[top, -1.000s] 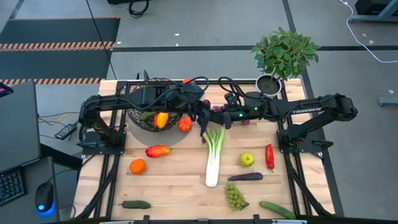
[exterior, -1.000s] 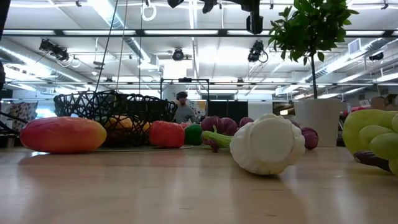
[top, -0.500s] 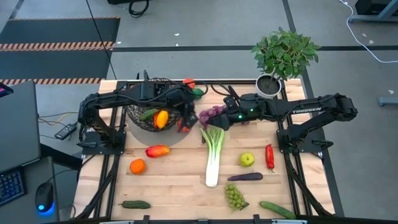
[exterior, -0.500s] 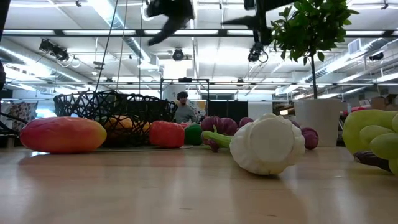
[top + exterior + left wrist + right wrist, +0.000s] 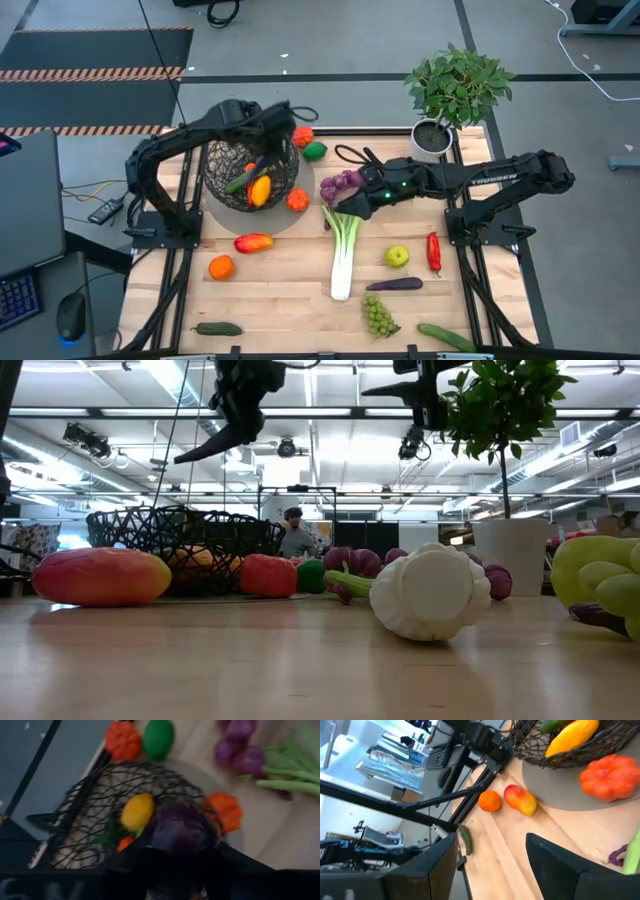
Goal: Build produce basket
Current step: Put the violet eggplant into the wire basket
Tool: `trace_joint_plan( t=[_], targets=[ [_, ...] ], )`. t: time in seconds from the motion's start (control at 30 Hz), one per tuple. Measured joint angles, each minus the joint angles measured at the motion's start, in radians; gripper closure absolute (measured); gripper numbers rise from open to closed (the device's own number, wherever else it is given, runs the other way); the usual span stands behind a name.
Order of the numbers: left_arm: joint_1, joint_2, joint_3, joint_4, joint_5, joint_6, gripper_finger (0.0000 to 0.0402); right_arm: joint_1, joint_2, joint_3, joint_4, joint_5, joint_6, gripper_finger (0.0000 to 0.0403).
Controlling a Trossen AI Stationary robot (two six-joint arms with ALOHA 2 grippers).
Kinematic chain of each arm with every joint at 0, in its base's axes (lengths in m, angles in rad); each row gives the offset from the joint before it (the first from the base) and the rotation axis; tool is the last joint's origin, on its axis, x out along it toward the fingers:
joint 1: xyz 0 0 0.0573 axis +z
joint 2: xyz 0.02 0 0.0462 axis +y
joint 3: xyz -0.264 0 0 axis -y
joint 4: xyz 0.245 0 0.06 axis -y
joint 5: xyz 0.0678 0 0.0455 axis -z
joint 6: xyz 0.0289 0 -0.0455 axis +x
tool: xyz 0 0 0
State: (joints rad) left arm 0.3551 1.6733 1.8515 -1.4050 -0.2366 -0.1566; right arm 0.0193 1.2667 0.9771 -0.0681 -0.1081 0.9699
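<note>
The dark wire-mesh basket (image 5: pixel 250 165) stands at the table's far left and holds a yellow fruit (image 5: pixel 260 190) and a green cucumber (image 5: pixel 238 183). My left gripper (image 5: pixel 272 140) is above the basket, shut on a long dark purple aubergine (image 5: pixel 180 827). My right gripper (image 5: pixel 345 200) is open over the leek's leafy end (image 5: pixel 345 215), beside the purple onions (image 5: pixel 340 183). The leek (image 5: pixel 343 250) lies flat along the table's middle. An orange pepper (image 5: pixel 297 200) rests against the basket's right side. My left gripper (image 5: pixel 180 851) pinches the long purple aubergine between its two fingers (image 5: pixel 130 862), one on each side of its body (image 5: pixel 150 837). The vegetable is lifted clear and sits over the basket (image 5: pixel 100 805), above the yellow fruit (image 5: pixel 137 811).
Beyond the basket lie a red-orange pepper (image 5: pixel 302 135) and a green one (image 5: pixel 316 150). A potted plant (image 5: pixel 455 90) stands at the far right. Nearer lie a mango (image 5: pixel 253 242), an orange (image 5: pixel 221 267), an apple (image 5: pixel 397 257), a red chilli (image 5: pixel 433 252), an aubergine (image 5: pixel 395 284), green grapes (image 5: pixel 377 316) and two cucumbers (image 5: pixel 218 328).
My left gripper has moved from beside the leek's leafy end and the purple onions toward the table's left and far edge, and now stands over the basket with the purple vegetable. My right gripper has shifted a little nearer and lower, toward the leek's top.
</note>
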Motion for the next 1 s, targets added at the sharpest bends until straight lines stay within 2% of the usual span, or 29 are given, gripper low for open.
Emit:
trace_joint_plan(
  t=[0.2,0.47,0.63,1.0],
  targets=[
    [0.111,0.008,-0.011,-0.039,0.003,0.095,0.0251,0.024,0.000,0.000,-0.001,0.037,0.007,0.0164],
    [0.251,0.004,-0.207,-0.064,0.068,0.164,0.0249,0.041,0.000,0.000,-0.001,0.079,0.023,0.0164],
    [0.272,0.004,-0.306,-0.013,0.074,0.173,0.0246,0.042,0.000,0.000,-0.001,0.111,0.023,0.0164],
    [0.281,0.002,-0.365,0.122,0.073,0.231,0.0232,0.042,0.000,0.000,-0.001,0.126,0.034,0.0164]
  ],
)
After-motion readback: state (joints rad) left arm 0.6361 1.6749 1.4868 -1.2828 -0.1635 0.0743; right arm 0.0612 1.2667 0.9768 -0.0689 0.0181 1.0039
